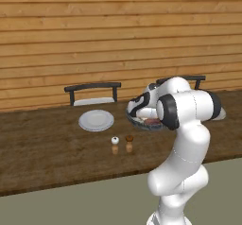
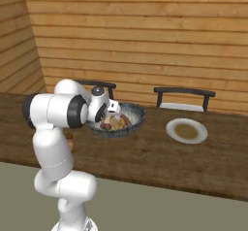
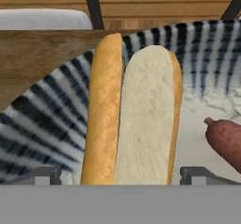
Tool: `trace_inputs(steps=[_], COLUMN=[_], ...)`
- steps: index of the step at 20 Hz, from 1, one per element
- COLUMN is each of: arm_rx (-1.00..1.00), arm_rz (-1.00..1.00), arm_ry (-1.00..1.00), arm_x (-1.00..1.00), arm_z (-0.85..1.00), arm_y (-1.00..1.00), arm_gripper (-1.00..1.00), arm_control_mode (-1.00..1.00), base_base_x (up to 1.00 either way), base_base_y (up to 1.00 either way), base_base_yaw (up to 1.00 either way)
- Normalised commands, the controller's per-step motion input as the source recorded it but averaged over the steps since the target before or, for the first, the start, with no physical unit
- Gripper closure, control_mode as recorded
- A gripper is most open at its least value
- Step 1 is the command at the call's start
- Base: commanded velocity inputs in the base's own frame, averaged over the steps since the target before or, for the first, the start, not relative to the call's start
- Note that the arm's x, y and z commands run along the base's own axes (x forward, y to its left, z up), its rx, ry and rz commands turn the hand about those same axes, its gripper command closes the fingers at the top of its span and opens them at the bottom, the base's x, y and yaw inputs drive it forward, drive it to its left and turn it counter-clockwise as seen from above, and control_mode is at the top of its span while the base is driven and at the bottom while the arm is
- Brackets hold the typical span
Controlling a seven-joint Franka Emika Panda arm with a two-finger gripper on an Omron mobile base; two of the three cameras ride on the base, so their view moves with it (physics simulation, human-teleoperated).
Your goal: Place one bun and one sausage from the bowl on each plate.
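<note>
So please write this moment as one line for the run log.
phase: reaching for bun | gripper: jaws open, astride bun | bowl: sausage inside | plates: no food

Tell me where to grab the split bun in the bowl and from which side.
Grip the bun across its narrow width, near the middle of its length, coming straight along the hand view's line. It lies lengthwise away from the gripper, whose fingertips already stand on either side of it. The sausage lies apart to one side, inside the bowl.
</note>
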Motion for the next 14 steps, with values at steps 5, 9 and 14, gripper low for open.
trace_inputs(steps=[5, 9, 14], arm_rx=[0.00, 0.00, 0.00], arm_rz=[0.00, 0.00, 0.00], arm_ry=[0.00, 0.00, 0.00], arm_x=[0.00, 0.00, 0.00], arm_z=[-0.12, -0.14, -0.08], arm_y=[0.00, 0.00, 0.00], arm_gripper=[-1.00, -1.00, -1.00], arm_control_mode=[-1.00, -1.00, -1.00], base_base_x=[0.00, 0.00, 0.00], base_base_y=[0.00, 0.00, 0.00], base_base_yaw=[0.00, 0.00, 0.00])
